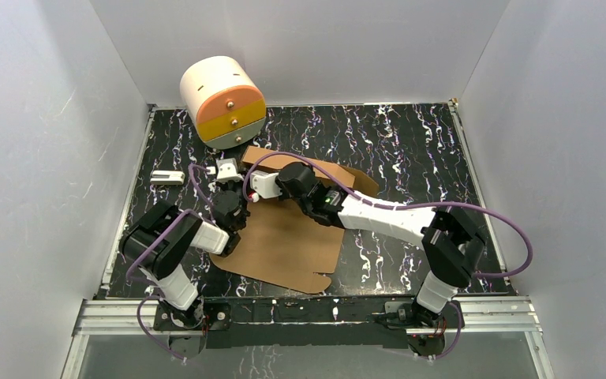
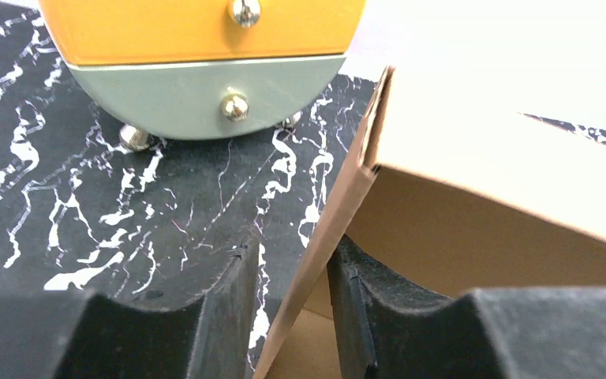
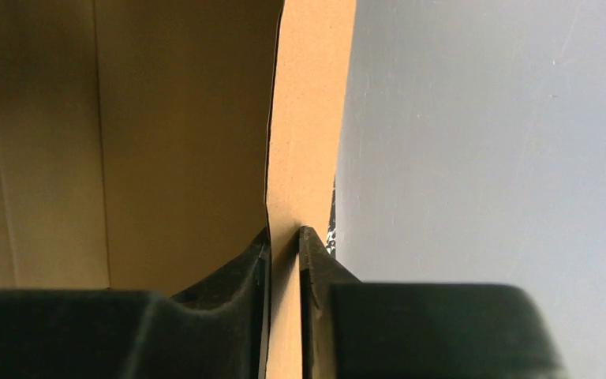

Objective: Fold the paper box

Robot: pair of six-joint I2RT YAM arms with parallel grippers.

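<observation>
Brown cardboard first: we see the paper box (image 1: 284, 245) lying mostly flat on the black marbled table (image 1: 410, 142), left of centre, with its near edge toward the front. The far end of the sheet is lifted into raised flaps, and both grippers are there.

Left arm (image 1: 162, 245) comes up along the sheet's left edge. Left gripper (image 2: 293, 251): we read its fingers (image 2: 221, 316) as spread, straddling the slanted edge of a raised flap. Marble shows between one finger and the cardboard, so no clamp on that side. Whether the other finger touches the flap, we cannot tell.

Right arm (image 1: 387, 215) reaches diagonally across the sheet from the right. Right gripper (image 3: 284, 237): its fingers (image 3: 323, 272) are pressed onto an upright cardboard panel, pinching it edge-on, with no gap visible on either side. The box's inner face fills the left of that wrist view and a grey wall (image 3: 481, 158) fills the right.

In the top view we see the two grippers near each other at the box's far left corner.

A small white block (image 1: 167, 178) lies on the table left of the box, apart from it.

Furthest back is a cream cylindrical cabinet (image 1: 221, 99) with orange, yellow and grey-green drawers, metal knobs and ball feet. It is near the raised flap, with marble showing between them.
</observation>
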